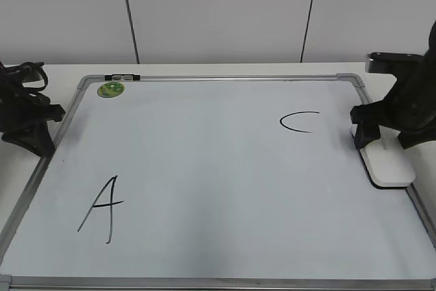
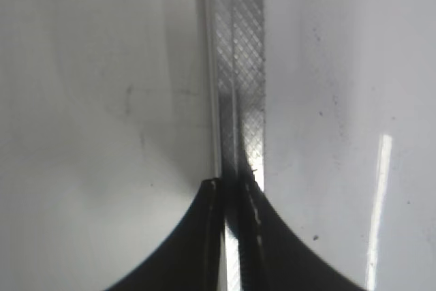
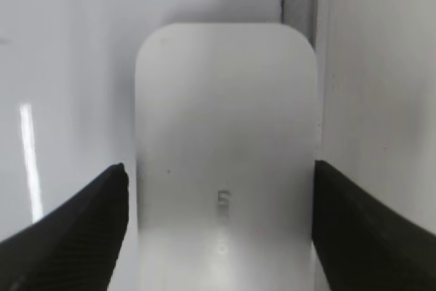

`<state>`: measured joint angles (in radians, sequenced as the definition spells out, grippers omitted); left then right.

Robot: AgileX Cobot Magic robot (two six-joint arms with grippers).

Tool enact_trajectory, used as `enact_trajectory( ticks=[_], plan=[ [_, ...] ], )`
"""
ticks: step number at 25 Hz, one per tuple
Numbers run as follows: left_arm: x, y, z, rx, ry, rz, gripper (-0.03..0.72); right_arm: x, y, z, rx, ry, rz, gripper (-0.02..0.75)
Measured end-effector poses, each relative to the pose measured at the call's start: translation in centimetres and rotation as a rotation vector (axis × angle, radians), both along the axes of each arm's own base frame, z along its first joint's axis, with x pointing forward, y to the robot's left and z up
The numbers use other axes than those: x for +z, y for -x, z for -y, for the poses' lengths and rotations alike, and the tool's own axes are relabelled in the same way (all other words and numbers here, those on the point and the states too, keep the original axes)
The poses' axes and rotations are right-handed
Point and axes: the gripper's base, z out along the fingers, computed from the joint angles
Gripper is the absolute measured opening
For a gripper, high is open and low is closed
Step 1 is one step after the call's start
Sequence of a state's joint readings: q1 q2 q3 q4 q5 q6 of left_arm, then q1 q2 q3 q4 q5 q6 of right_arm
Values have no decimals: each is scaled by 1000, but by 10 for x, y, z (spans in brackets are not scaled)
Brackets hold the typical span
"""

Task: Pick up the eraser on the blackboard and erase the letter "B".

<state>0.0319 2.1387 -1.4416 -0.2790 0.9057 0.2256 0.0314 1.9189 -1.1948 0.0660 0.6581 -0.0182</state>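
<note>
The blackboard (image 1: 218,168) is a white board in a silver frame, lying flat on the table. The eraser (image 1: 390,165), a white rounded block, lies at the board's right edge, partly over the frame. My right gripper (image 1: 385,140) is open and straddles it, one finger on each side. In the right wrist view the eraser (image 3: 225,120) fills the gap between the fingers (image 3: 220,189), with a thin gap at the left finger. No letter "B" shows on the board. My left gripper (image 1: 30,142) is shut and empty over the board's left frame (image 2: 238,66).
A black "A" (image 1: 102,210) is at the board's front left and a black curved "C" (image 1: 298,122) at the right. A round green sticker (image 1: 110,89) sits at the far left corner. A white wall stands behind the table.
</note>
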Motion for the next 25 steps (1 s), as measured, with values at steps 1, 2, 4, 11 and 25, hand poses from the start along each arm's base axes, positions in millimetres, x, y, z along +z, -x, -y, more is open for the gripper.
enact_trajectory(
  ticks=[1, 2, 4, 11, 25],
  plan=[
    [0, 0, 0, 0, 0, 0, 12, 3, -2, 0, 0, -2, -1, 624],
    [0, 0, 0, 0, 0, 0, 12, 6, -3, 0, -1, -3, -2, 624],
    [0, 0, 0, 0, 0, 0, 13, 15, -9, 0, 0, -4, 3, 627],
    [3, -3, 0, -12, 2, -7, 67, 55, -17, 1, 17, 13, 43, 617],
    [92, -18, 3, -50, 32, 70, 557, 139, 1, 2, 35, 17, 138, 593]
  ],
)
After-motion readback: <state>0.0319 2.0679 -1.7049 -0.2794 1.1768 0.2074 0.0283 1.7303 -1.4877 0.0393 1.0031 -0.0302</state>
